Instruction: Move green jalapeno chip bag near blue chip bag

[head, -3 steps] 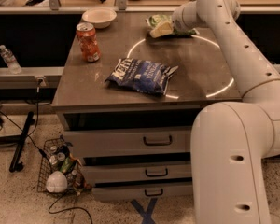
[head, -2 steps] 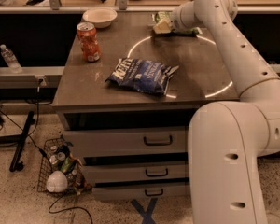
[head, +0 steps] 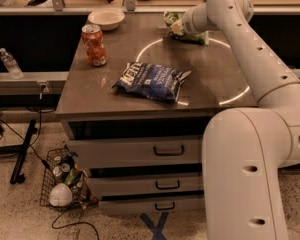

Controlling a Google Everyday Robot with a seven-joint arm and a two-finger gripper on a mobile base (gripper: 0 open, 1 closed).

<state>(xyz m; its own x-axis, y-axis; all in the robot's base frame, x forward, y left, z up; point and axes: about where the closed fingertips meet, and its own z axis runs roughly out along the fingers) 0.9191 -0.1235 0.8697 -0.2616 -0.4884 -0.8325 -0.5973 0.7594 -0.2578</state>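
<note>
The green jalapeno chip bag [head: 190, 34] lies at the far edge of the table top, right of centre. My gripper [head: 177, 28] is down at the bag's left end, touching or just over it, and the wrist hides part of the bag. The blue chip bag [head: 152, 81] with white lettering lies flat in the middle of the table, nearer the front, well apart from the green bag.
A red soda can [head: 94, 45] stands at the table's left side and a white bowl [head: 106, 19] sits at the far left corner. My arm [head: 250, 54] arches over the table's right side. A water bottle [head: 10, 63] and a wire basket [head: 65, 184] are to the left, off the table.
The wrist has shifted slightly toward the far edge over the green bag, which now shows more to the right under it. The blue bag has not moved.
</note>
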